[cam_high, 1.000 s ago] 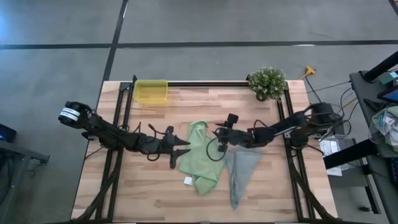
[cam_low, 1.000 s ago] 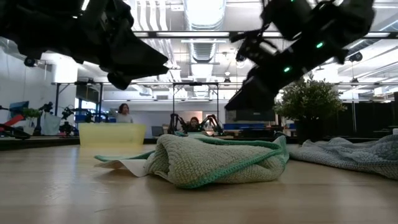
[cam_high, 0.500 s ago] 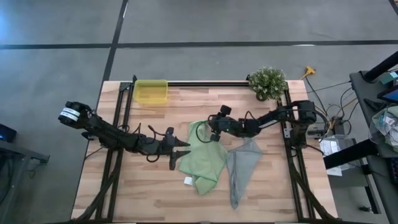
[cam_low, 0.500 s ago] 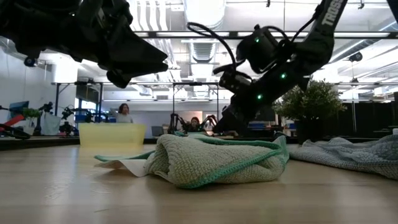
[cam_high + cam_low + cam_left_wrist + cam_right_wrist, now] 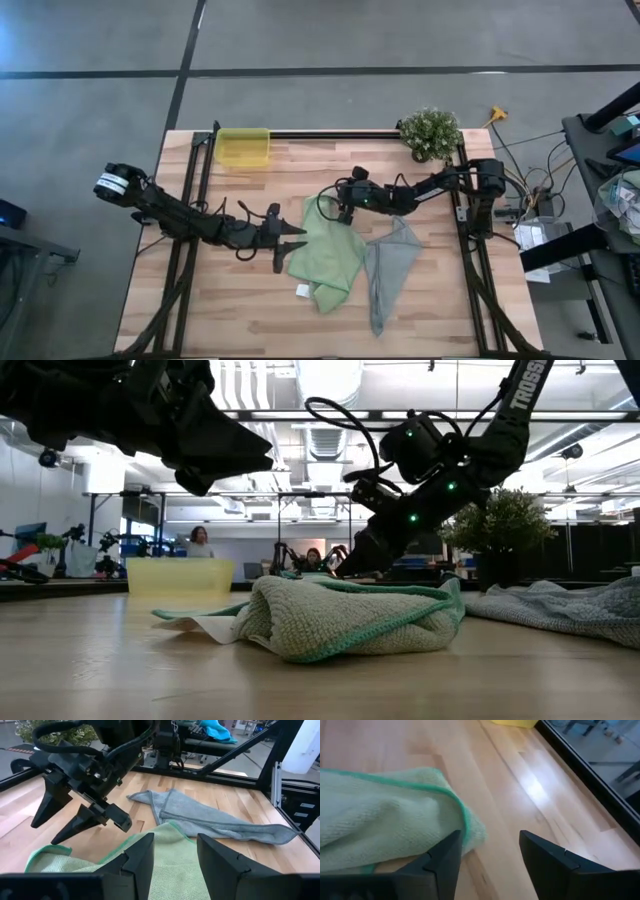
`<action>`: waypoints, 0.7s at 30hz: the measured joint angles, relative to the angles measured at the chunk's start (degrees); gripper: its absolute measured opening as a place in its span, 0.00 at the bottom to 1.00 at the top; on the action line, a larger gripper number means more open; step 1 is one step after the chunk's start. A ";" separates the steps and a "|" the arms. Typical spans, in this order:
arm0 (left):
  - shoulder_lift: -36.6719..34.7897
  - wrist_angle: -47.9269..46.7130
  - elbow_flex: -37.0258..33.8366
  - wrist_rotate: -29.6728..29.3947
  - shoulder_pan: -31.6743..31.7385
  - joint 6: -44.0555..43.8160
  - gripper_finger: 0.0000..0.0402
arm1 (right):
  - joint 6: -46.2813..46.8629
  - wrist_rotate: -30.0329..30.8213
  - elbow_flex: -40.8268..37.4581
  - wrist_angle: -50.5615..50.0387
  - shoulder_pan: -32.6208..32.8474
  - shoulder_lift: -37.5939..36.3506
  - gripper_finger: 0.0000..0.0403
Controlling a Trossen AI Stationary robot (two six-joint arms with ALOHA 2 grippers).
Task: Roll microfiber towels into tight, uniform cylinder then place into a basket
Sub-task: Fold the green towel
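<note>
The light green towel [image 5: 325, 252] lies crumpled and partly folded in the middle of the table, and the grey-blue towel [image 5: 385, 272] lies flat to its right. The yellow basket [image 5: 243, 147] stands at the far left. My right gripper [image 5: 337, 191] is open and low at the green towel's far corner [image 5: 465, 822]. The left wrist view also shows it [image 5: 42, 834]. My left gripper [image 5: 300, 236] is open and hovers above the green towel's left edge, well clear of the table in the low view [image 5: 262, 460]. My right gripper's open fingers slant down from the table's right at the green towel's far corner [image 5: 470, 827]. One finger [image 5: 445, 857] stands over the corner's edge. I cannot tell whether it touches the cloth.
A potted plant [image 5: 430, 133] stands at the far right corner. Black frame rails [image 5: 200, 190] run along the left, right and far sides. Bare wood [image 5: 250, 310] lies at the near left.
My right gripper has gone from above the seam between the two towels toward the table's far left and down. It now stands low at the green towel's far corner. Both towels lie as before.
</note>
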 joint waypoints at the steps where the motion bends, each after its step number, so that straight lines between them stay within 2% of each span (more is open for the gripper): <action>1: 0.00 0.00 0.00 0.01 0.00 -0.01 0.33 | 0.44 -0.02 0.00 0.02 -0.13 0.00 0.51; 8: 0.00 0.28 0.00 0.00 0.02 0.13 0.33 | 0.34 -0.62 0.00 -0.01 -0.08 0.00 0.57; 14: -0.04 2.85 0.00 -0.12 0.28 1.70 0.33 | 1.31 -4.65 -0.54 -0.46 -0.11 0.00 0.54; 21: -0.04 3.08 0.00 -0.26 0.28 1.59 0.33 | 0.14 -4.70 -0.96 0.00 -0.29 0.00 0.51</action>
